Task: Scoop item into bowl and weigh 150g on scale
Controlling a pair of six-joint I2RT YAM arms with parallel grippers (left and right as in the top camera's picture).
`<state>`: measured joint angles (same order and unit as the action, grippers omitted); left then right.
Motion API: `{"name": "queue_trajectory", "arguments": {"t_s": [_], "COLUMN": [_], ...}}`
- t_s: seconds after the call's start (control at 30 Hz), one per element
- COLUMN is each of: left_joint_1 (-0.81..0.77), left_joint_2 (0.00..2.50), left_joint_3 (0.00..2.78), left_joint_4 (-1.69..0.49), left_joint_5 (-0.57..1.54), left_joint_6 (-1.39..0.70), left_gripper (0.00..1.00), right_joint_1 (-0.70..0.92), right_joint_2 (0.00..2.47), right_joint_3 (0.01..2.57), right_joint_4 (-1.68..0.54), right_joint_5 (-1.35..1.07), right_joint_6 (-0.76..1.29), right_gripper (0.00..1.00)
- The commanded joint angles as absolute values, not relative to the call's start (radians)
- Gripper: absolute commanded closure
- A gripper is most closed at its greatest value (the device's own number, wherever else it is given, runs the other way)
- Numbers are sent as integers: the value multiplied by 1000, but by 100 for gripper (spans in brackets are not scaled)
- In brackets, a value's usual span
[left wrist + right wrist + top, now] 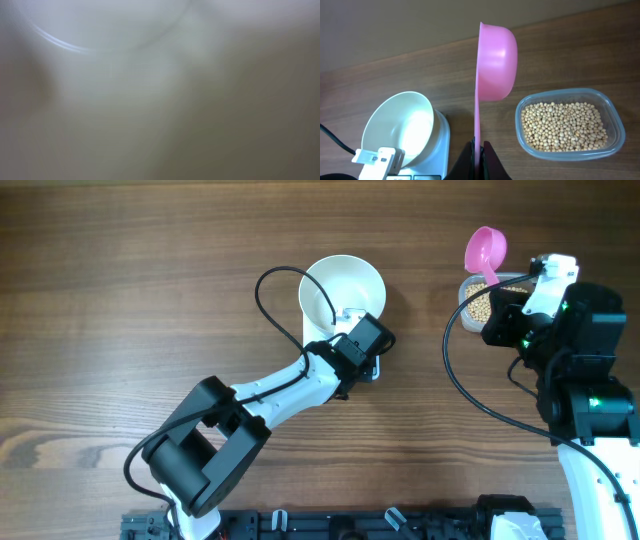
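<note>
1. A smooth, round white bowl sits on the white scale, mid-worktop.
2. Small round tan beans lie in a clear rounded-rectangular plastic tub towards the worktop's right edge.
3. The right claw is clenched on the handle of a glossy pink scoop, whose cup is turned on edge beside the tub.
4. The left claw is closed, towards the near side of the bowl and scale; I cannot tell whether it pinches the bowl's rim.
5. The right wrist and overhead views show parts of the scale's body; the left wrist view is a white blur.

You have no readable text, brand or number in any view: the front of the scale is cut off or covered, and the bowl, scoop and tub are plain.
</note>
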<state>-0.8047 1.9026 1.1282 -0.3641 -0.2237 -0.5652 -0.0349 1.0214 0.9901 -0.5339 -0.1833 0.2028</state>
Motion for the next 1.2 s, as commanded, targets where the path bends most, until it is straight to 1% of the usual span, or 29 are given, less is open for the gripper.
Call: {"name": "queue_trajectory", "arguments": {"t_s": [0.0, 0.6, 1.17], "left_joint_1": [-801, -801, -801], "left_joint_2": [1995, 2012, 2046], "left_joint_3": [1098, 1098, 1097], "left_joint_4": [-395, -465, -446], "left_joint_5": [-191, -192, -199], "left_joint_6": [-558, -569, -591], "left_gripper": [96, 96, 96], "right_joint_1": [-39, -39, -39], "right_joint_2": [1024, 1024, 1024], "right_joint_3": [1004, 1004, 1004], "right_joint_4": [-524, -524, -519], "right_joint_5": [-204, -211, -211], "right_joint_6": [186, 186, 184], "right_gripper": [96, 96, 96]}}
